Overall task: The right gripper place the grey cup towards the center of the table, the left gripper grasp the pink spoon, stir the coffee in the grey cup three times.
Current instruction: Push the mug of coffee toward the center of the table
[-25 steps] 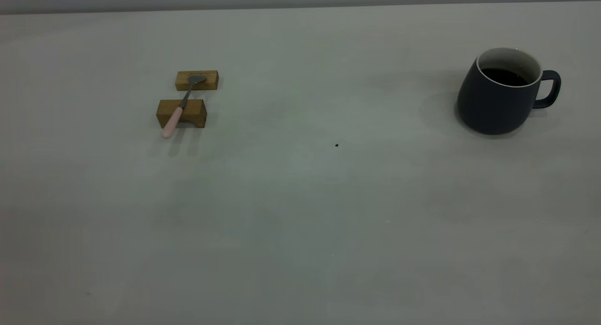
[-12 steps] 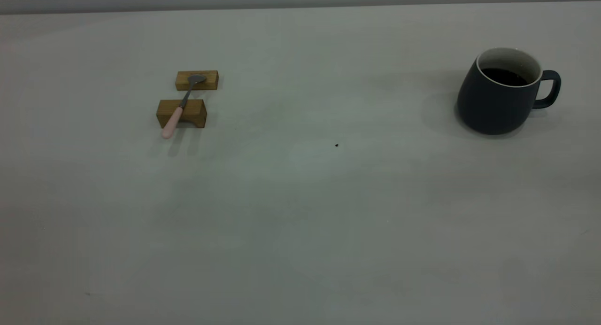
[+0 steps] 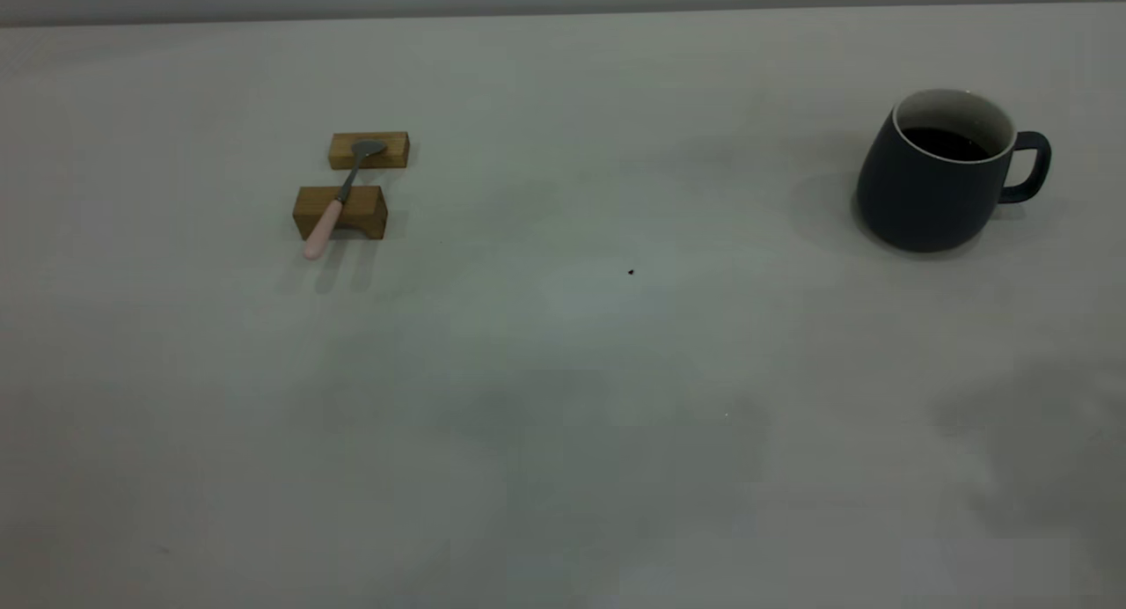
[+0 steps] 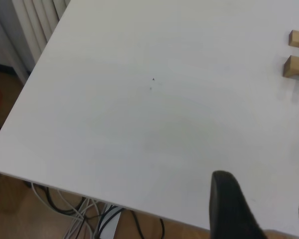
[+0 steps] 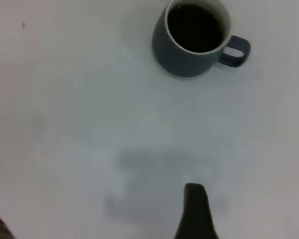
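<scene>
Neither arm reaches the exterior view; each wrist view catches two dark fingers (image 4: 229, 209) (image 5: 196, 214), perhaps spread.

the pink spoon (image 3: 339, 200) lies across two wooden blocks (image 3: 339, 211) at left, the grey cup (image 3: 937, 173) seemingly far right.

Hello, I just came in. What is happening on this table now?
Nothing is being handled yet. The grey cup with coffee stands at the table's right side. The pink spoon lies across two wooden blocks on the left. Neither arm shows in the exterior view. The right gripper's fingers hang above bare table short of the cup; the left gripper's fingers are near the table edge.
</scene>
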{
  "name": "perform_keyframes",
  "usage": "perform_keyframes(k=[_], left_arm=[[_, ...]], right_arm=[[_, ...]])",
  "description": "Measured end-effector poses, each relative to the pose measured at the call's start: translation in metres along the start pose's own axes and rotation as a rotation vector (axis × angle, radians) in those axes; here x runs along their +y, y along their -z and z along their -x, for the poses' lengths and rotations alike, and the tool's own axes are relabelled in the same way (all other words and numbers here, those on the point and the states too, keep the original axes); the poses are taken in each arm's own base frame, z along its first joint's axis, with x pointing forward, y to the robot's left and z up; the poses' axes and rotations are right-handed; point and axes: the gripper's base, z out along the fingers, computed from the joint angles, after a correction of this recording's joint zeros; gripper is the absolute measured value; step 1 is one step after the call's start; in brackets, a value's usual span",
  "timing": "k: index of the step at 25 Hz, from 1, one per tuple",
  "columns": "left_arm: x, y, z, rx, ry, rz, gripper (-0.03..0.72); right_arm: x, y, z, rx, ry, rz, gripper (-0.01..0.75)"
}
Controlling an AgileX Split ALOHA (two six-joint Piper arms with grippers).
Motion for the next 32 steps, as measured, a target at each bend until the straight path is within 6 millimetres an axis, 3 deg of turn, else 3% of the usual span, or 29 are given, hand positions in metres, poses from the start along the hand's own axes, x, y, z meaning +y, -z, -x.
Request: perform_keyframes(k=[5,8,13,24,32], left_arm=[[0.000,0.000,0.000,0.000,0.000,0.000,0.415],[0.000,0.000,0.000,0.000,0.000,0.000,0.415],[0.000,0.000,0.000,0.000,0.000,0.000,0.415],[0.000,0.000,0.000,0.000,0.000,0.000,0.415],[0.000,0.000,0.000,0.000,0.000,0.000,0.415]], right_arm=[[-0.009,-0.068,0.032,0.105,0.214,0.046,0.591],[-0.009,-0.114,0.036,0.128,0.422,0.074,0.591],[-0.015,-0.166,0.040,0.104,0.639,0.085,0.591],[-0.060,-0.239,0.024,0.183,0.667,0.091,0.591],[-0.081,-0.262,0.021,0.117,0.690,-0.011,0.577]])
